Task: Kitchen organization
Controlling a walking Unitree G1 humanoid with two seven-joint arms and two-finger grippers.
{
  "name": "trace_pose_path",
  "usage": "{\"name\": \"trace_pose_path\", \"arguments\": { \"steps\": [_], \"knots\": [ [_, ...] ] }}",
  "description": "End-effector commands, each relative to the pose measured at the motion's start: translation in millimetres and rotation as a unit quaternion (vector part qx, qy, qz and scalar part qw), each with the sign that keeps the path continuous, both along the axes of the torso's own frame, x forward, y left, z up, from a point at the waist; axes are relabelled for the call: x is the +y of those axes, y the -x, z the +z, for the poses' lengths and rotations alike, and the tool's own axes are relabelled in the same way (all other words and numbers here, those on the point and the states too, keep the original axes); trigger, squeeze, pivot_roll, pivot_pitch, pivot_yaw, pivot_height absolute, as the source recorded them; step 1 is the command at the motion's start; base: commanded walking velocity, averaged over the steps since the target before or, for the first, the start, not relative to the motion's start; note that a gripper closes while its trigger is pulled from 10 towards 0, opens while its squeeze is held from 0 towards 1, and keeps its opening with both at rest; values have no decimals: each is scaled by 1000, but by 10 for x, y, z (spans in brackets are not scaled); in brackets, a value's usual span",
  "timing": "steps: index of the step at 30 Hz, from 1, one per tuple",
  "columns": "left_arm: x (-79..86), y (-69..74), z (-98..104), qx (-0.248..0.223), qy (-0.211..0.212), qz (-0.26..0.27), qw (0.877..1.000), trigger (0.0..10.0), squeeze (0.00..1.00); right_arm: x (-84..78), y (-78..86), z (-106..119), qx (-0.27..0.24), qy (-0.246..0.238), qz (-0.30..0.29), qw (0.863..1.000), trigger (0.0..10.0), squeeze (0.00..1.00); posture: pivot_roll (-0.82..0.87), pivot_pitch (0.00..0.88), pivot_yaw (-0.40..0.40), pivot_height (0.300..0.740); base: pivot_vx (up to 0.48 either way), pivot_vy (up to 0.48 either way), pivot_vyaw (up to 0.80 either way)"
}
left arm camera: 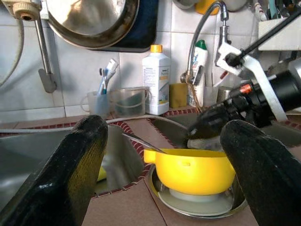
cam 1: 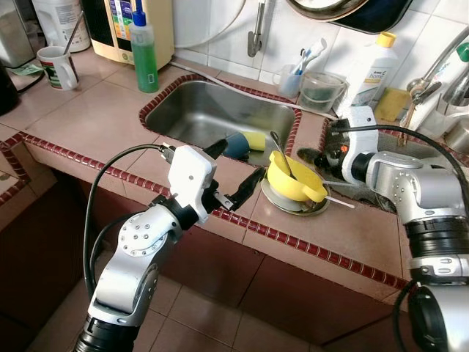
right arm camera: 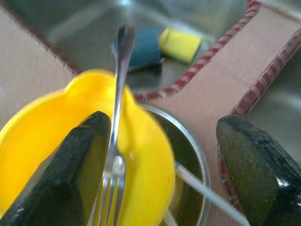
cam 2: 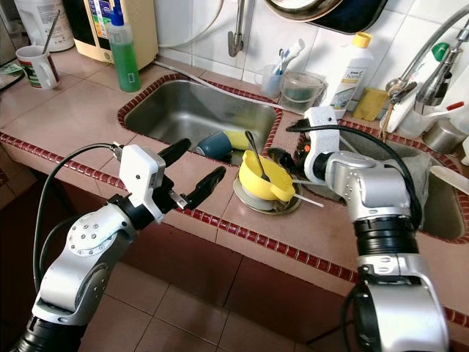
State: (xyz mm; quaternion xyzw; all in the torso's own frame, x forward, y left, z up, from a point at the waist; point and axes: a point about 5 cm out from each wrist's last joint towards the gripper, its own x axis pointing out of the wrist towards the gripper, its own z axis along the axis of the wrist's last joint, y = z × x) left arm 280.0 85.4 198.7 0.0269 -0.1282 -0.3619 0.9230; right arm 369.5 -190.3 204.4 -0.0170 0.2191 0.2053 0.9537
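Closest in, the left gripper [cam 1: 233, 173] is being held over the front edge of the tiled counter [cam 1: 95, 117], fingers spread wide with nothing between them, aimed at the yellow bowl [cam 1: 294, 179]. That bowl is sitting tilted in a steel dish [cam 2: 265, 202] on the ledge between the two sinks, with a fork [right arm camera: 116, 89] leaning out of it.

Just past it, the right gripper [right arm camera: 160, 165] is being kept spread over the bowl from the other side, also empty, one finger right beside the fork handle.

Risk-wise: the bowl is perched crooked, so a nudge from either finger is probably going to tip it, or the fork is getting flicked into the sink [cam 1: 205, 110]. Both grippers are being crowded onto the same stack too, so a bump between them looks possible.

Further back, a blue and yellow item [cam 1: 245, 141] is lying in the sink; what it is can't be told. A thin white stick [cam 2: 308, 199] is poking out of the dish, its inner end hidden.
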Motion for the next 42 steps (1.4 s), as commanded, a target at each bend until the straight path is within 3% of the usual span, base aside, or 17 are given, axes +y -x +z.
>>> {"name": "trace_pose_path", "arguments": {
  "steps": [1, 14, 29, 30, 31, 42],
  "knots": [
    [-46, 34, 33, -7, 3, -7, 1000, 10000, 0, -48, 1, 22, 11, 13, 5, 1000, 9765, 0, 38, 84, -127, 740, 0, 0, 0],
    [-88, 78, 35, -4, 13, -5, 1000, 10000, 0, -75, -203, 135, -2, 52, 23, 998, 10000, 0, 46, 91, -145, 740, 0, 0, 0],
    [-97, 108, 37, -1, 16, -3, 1000, 10000, 0, 73, -311, 175, -20, 32, 47, 998, 10000, 0, 55, 109, -150, 740, 0, 0, 0],
    [-98, 110, 38, 0, 17, -3, 1000, 10000, 0, 92, -320, 158, -18, 34, 48, 998, 9922, 0, 56, 111, -150, 740, 0, 0, 0],
    [-98, 111, 42, 0, 17, -2, 1000, 10000, 0, 100, -327, 138, -16, 35, 49, 998, 9098, 0, 59, 112, -152, 740, 0, 0, 0],
    [-83, 125, 52, 1, 18, 2, 1000, 10000, 0, 29, -302, -22, 11, 50, 42, 998, 8824, 0, 62, 120, -155, 740, 0, 0, 0]
  ]
}}
